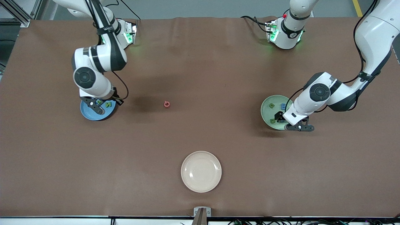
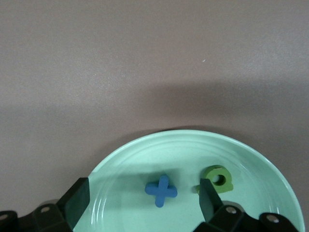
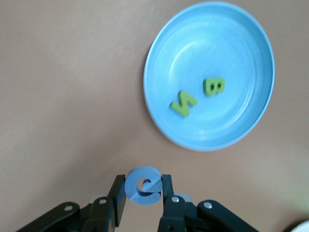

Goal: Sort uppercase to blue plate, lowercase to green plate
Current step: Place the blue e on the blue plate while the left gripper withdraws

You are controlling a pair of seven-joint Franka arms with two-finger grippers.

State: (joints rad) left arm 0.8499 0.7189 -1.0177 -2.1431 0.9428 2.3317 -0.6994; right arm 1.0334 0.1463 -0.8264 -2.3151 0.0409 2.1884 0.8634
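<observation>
Only the right wrist view shows the right end effector (image 3: 144,195) pinching what looks like the blue ring letter (image 3: 143,185).

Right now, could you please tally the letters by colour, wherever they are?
Green letters: 4 (B, N, two more in the green plate)
Blue letters: 3 (ring, cross, one more)
Red-pink letter: 1
Total: 8
</observation>
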